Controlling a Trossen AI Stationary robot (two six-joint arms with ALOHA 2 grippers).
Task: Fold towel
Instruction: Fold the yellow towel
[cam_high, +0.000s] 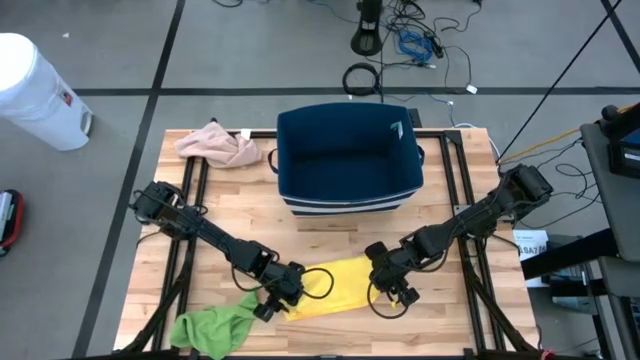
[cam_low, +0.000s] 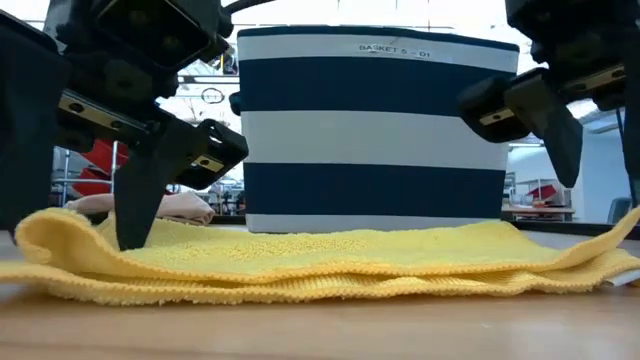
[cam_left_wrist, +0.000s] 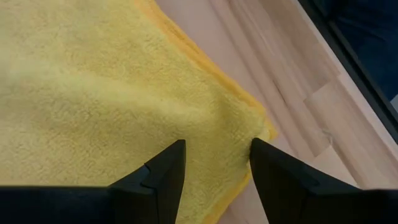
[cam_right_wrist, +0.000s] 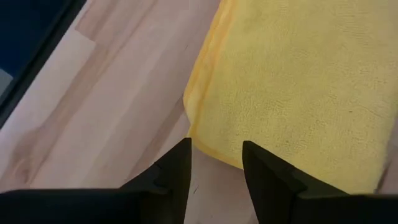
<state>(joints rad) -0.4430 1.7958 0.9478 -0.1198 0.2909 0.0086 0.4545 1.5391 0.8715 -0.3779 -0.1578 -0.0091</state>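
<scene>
A yellow towel lies folded in layers on the table in front of the navy striped basket; its stacked edges show in the low view. My left gripper is open and low over the towel's left end, its fingers on either side of a corner edge. My right gripper is open and hangs above the towel's right end, just off a corner. My left gripper comes down from above onto the towel's top layer near its left end, its fingers open on either side of the corner edge. I cannot tell whether the fingertips touch the cloth. The towel lies flat on the table.
A green cloth lies crumpled at the near left, right beside the left gripper. A pink cloth sits at the far left. The basket stands at the far middle. Bare wood shows to the right of the towel.
</scene>
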